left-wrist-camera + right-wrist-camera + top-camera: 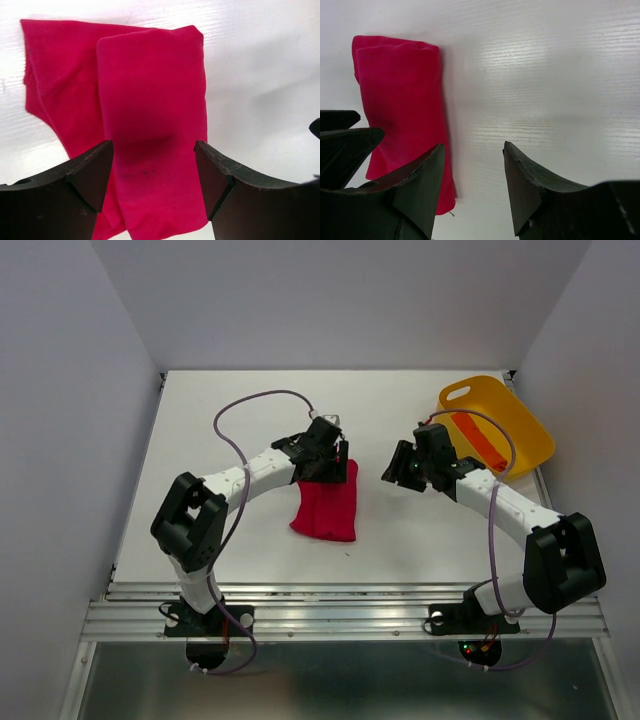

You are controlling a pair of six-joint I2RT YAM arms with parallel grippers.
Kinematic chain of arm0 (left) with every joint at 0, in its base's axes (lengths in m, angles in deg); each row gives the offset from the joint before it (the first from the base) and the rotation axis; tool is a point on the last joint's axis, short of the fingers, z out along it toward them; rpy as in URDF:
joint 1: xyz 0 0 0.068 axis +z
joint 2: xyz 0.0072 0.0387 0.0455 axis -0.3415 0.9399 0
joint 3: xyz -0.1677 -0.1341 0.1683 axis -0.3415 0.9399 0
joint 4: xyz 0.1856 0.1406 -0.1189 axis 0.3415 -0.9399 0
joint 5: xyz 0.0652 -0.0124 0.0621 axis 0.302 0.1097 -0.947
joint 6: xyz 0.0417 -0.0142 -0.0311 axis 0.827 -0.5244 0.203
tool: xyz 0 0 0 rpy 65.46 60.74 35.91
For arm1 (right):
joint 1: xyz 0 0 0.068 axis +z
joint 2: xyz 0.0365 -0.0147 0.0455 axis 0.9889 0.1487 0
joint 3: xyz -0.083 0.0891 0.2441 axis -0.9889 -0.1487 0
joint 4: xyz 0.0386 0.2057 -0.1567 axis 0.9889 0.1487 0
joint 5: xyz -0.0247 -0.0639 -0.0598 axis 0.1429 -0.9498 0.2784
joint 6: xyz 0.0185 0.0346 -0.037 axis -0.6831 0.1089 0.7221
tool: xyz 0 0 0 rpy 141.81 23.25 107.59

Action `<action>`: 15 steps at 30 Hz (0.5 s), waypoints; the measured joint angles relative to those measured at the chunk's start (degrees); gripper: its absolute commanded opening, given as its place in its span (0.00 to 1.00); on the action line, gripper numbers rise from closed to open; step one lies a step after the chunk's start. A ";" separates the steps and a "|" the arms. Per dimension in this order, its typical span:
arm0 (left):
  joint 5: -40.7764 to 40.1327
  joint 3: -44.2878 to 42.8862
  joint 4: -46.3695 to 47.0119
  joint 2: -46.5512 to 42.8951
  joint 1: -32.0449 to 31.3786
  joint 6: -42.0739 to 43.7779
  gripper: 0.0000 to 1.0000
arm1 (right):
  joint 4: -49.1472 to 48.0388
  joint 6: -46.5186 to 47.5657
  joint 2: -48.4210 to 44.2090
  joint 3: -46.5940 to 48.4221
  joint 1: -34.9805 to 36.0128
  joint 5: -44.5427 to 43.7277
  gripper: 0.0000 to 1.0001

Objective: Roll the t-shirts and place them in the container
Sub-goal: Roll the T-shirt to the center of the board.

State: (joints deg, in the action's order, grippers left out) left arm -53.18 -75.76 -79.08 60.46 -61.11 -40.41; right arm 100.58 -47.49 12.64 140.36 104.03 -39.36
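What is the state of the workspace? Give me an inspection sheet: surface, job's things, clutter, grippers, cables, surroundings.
Surface: white table; no spills seen.
Job's things: crimson t-shirt folded into a long strip, flat at mid-table, not yet rolled; orange-red roll lying in the yellow tub at the far right corner.
Clutter: nothing seen.
Grippers: left gripper open, fingers straddling the strip's far end; right gripper open over bare table, right of the shirt.
Cables: a purple cable loops off each arm; the right one arcs over the tub.
Surroundings: plain grey walls on three sides; metal rail at the near edge.
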 measured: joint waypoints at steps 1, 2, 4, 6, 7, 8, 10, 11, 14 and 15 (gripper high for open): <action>0.42 0.00 0.59 0.52 0.02 -0.07 0.77 | 0.00 0.04 0.00 0.00 0.00 0.00 0.56; 0.74 0.02 1.11 1.16 0.04 -0.17 0.77 | 0.00 0.13 0.00 0.00 0.00 0.00 0.57; 1.22 0.02 1.79 2.25 0.13 -0.26 0.77 | 0.00 0.22 0.00 -0.04 0.00 0.00 0.57; 1.51 0.37 2.49 3.08 0.15 -0.37 0.78 | 0.07 0.24 -0.02 -0.15 0.00 0.00 0.57; 1.66 0.61 2.67 3.34 0.22 -0.48 0.79 | 0.09 0.24 -0.02 -0.20 0.00 0.00 0.57; 1.70 0.94 2.73 3.50 0.37 -0.52 0.80 | 0.15 0.24 -0.04 -0.22 0.00 0.00 0.57; 1.70 1.75 3.37 3.50 0.46 -0.87 0.84 | 0.24 0.24 -0.11 -0.22 0.00 0.00 0.57; 1.73 2.19 3.85 3.50 0.50 -0.96 0.86 | 0.24 0.24 -0.13 -0.24 0.00 0.00 0.57; 1.90 3.82 5.62 3.48 0.55 -1.18 0.89 | 0.26 0.26 -0.33 -0.26 0.02 0.00 0.57; 1.90 4.66 6.27 3.39 0.55 -1.33 0.88 | 0.26 0.26 -0.39 -0.28 0.00 0.00 0.57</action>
State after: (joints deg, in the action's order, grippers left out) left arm -51.28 -71.10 -72.81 63.84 -60.57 -41.74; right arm 100.84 -47.23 12.25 140.08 104.03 -39.36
